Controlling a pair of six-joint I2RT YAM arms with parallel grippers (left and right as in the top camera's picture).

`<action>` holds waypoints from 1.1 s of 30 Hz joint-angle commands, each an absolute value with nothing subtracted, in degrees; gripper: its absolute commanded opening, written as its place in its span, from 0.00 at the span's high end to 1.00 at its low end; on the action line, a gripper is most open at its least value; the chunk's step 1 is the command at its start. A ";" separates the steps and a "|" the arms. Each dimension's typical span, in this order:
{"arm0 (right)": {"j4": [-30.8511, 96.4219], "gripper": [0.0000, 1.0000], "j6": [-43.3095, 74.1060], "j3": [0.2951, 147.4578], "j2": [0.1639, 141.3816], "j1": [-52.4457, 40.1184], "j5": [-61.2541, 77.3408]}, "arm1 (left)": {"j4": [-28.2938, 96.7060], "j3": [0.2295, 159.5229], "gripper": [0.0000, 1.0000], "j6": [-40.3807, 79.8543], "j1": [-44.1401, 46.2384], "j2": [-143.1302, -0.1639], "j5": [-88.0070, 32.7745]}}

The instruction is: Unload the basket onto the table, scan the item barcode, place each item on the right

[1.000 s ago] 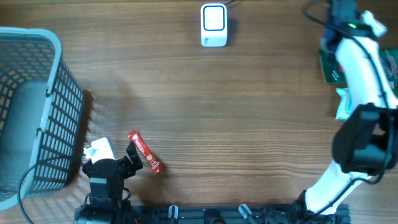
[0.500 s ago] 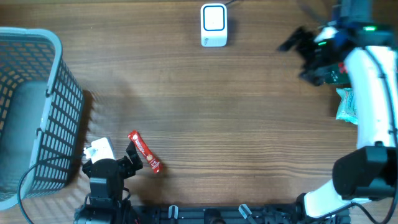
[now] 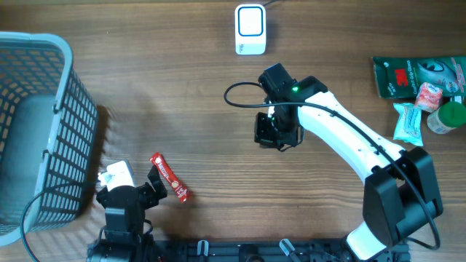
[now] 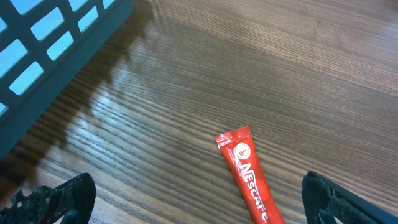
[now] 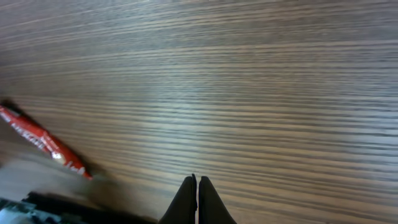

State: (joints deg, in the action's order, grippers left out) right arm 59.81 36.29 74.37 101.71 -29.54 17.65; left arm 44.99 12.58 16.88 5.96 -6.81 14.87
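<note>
Overhead view: a red stick sachet (image 3: 169, 177), printed with white Nescafé lettering, is seen lying flat on the wooden surface (image 3: 218, 94) in the lower left of the frame, set on a diagonal with its upper end toward the left. The left hand (image 3: 149, 185) is found just beside it at the lower left edge. In the left wrist view the sachet (image 4: 250, 174) runs from mid-frame down to the bottom edge. The two fingers (image 4: 59, 199) are seen far apart in the lower corners, so this hand is recorded as released, with nothing grasped; contact with the sachet cannot be told. A grey-blue mesh basket (image 3: 44, 131) stands at the left edge, near the sachet but apart from it. A white scanner (image 3: 250, 29) sits at the top centre, well apart from the sachet. The right hand (image 3: 277, 131) is placed over the middle of the surface, below the scanner. In the right wrist view its fingers (image 5: 186, 202) are pressed together into one dark point at the bottom centre. It is clenched on nothing, with bare wood grain ahead and the sachet (image 5: 43, 142) at the left of that frame. At the right edge of the overhead view a green pouch (image 3: 408, 76), a green-capped bottle (image 3: 451, 116) and a pale blue packet (image 3: 408, 122) are grouped close together.
</note>
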 commanded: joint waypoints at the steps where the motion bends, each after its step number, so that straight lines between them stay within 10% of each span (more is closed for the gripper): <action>1: 61.41 0.96 34.44 74.22 101.73 -29.61 15.25 | 47.72 12.56 0.00 15.25 6.26 -6.50 17.43; 9: 64.16 0.96 31.51 74.24 85.49 -27.31 14.66 | 41.19 12.56 0.00 15.29 6.26 -6.50 24.23; 16: 68.51 0.96 34.68 74.24 51.72 -26.17 5.19 | 12.36 12.60 0.00 35.18 6.26 -6.50 -1.96; 22: 71.81 0.95 38.19 74.11 44.36 -26.17 1.89 | 21.02 12.67 0.00 37.12 6.26 -6.66 -18.52; 25: 72.77 0.96 41.21 72.53 45.84 -26.17 1.87 | 23.05 15.81 0.92 43.18 6.26 -8.95 -17.02; 33: 73.28 0.96 46.89 66.22 53.30 -26.17 1.87 | 40.62 20.12 0.96 65.30 6.26 -39.66 -5.06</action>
State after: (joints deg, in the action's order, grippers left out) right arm 73.30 45.10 67.07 51.13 -26.17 2.92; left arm 39.07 19.73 57.49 6.00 -30.68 -7.68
